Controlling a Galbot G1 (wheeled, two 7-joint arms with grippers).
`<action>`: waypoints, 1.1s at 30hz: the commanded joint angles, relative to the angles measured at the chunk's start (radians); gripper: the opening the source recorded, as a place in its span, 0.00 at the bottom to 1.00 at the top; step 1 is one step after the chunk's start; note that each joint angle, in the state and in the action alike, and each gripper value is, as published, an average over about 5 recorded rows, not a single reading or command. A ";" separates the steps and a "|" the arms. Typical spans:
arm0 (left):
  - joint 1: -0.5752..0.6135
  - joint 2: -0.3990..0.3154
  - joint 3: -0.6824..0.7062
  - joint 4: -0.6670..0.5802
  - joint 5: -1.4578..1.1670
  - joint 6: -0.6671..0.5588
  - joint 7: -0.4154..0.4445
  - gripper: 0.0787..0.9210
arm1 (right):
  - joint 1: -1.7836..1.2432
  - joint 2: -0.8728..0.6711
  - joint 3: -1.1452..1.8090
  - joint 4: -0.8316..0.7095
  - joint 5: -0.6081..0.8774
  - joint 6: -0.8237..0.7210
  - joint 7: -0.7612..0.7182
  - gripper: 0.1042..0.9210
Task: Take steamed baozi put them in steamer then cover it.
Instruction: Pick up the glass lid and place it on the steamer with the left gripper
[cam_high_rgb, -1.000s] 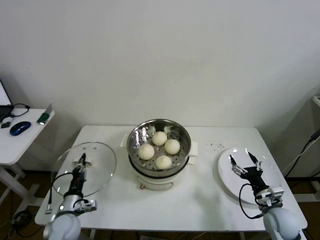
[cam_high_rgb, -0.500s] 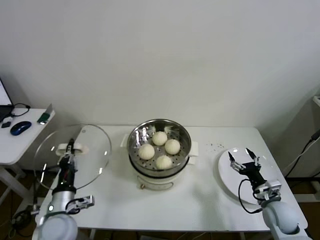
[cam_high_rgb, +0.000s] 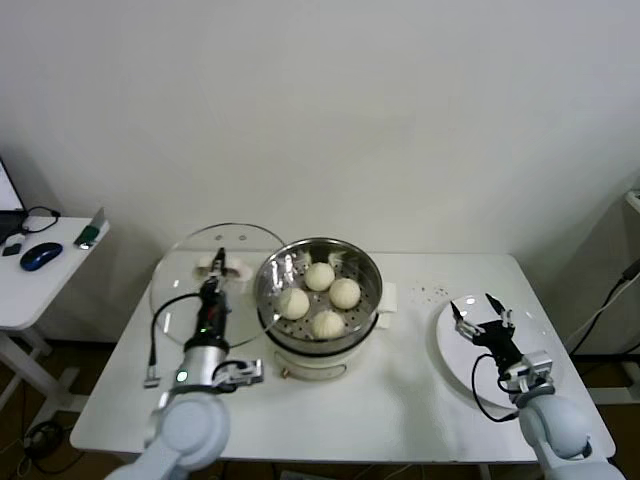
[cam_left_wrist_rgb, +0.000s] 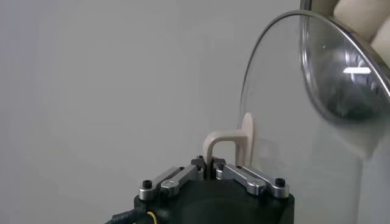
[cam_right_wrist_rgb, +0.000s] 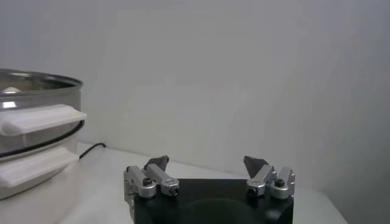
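The steel steamer stands mid-table on its white base and holds several cream-white baozi on its perforated tray. My left gripper is shut on the cream bar handle of the glass cover, which hangs tilted in the air just left of the steamer, its rim close to the pot's left wall. In the left wrist view the cover stands on edge ahead of the jaws. My right gripper is open and empty over the white plate; the steamer shows off to its side.
A side desk with a blue mouse stands beyond the table's left edge. A cable trails from my left arm over the table's left part. Small dark specks lie behind the plate.
My left gripper has carried the cover up off the table's left side and rightward, until it hangs beside the steamer. The right gripper has shifted only slightly over the plate.
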 joint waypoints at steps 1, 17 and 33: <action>-0.262 -0.197 0.273 0.155 0.080 0.077 0.149 0.08 | -0.001 -0.001 0.013 -0.010 -0.012 -0.006 0.000 0.88; -0.309 -0.354 0.320 0.349 0.108 0.077 0.153 0.08 | -0.027 0.027 0.050 -0.016 -0.041 -0.005 0.002 0.88; -0.314 -0.330 0.298 0.375 0.085 0.077 0.153 0.08 | -0.017 0.038 0.041 -0.020 -0.053 -0.003 0.002 0.88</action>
